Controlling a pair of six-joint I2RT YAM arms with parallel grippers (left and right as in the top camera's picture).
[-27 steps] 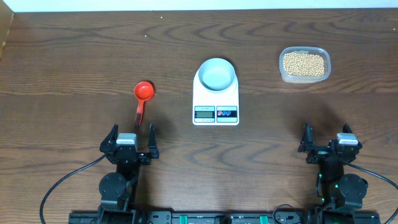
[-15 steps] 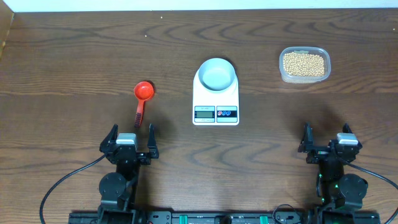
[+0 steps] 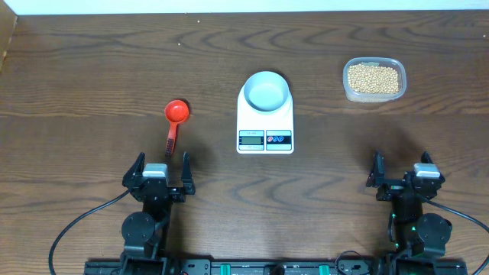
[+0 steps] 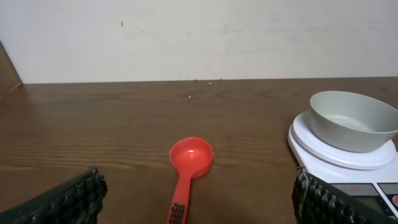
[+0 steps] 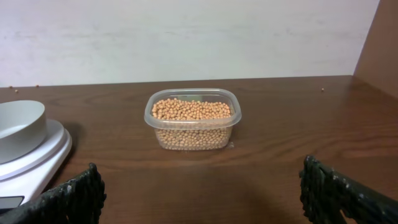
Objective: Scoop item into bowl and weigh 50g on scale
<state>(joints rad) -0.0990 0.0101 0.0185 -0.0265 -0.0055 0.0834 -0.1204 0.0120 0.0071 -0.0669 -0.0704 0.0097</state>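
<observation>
Sitting at the middle of the worktop (image 3: 92,69), the scale (image 3: 265,122) is carrying the bowl (image 3: 267,92) on its far half, and its display and two buttons are facing the near edge. From above, the bowl is showing only its pale inside.

Off at the far right, well apart from the scale, the beans (image 3: 374,79) are filling a clear tub (image 3: 348,93) almost to the rim.

To the left of the scale, a red scoop (image 3: 176,114) is lying flat on the wood. Its cup is pointing far and its handle is running back toward the near edge, ending near the left arm (image 3: 145,218).

Both arms are sitting at the near edge, the left one at the near left and the right arm (image 3: 416,218) at the near right, neither touching anything. The left jaws are standing wide apart and gripping nothing. In the left wrist view their ribbed fingers (image 4: 68,202) are framing the scoop (image 4: 189,165) ahead, with the bowl (image 4: 351,121) on the scale (image 4: 336,158) off to the right.

The right jaws are spread just as wide and are holding nothing either. Between their fingers (image 5: 339,193) the tub (image 5: 193,134) of beans (image 5: 191,110) is sitting straight ahead in the right wrist view, and the edge of the scale (image 5: 37,155) is peeking in at the left.
</observation>
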